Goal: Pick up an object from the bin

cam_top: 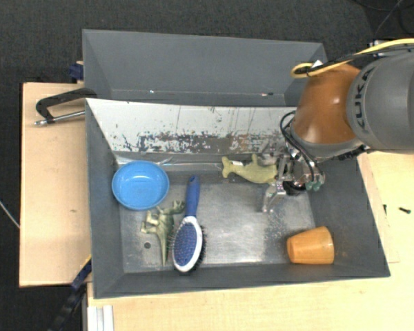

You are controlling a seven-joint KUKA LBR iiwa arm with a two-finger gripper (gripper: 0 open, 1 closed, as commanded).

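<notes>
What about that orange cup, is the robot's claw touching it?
Apart. The camera view shows a strip of bare bin floor between the gripper and the orange cup, which sits nearer the front right corner.

The gripper hangs in the grey metal bin, just beside a pale yellow plastic toy animal. An orange plastic cup lies nearer the front; a round blue bowl sits far left.

Arm cut by right edge, yellowish toy's right end hidden behind gripper
</notes>
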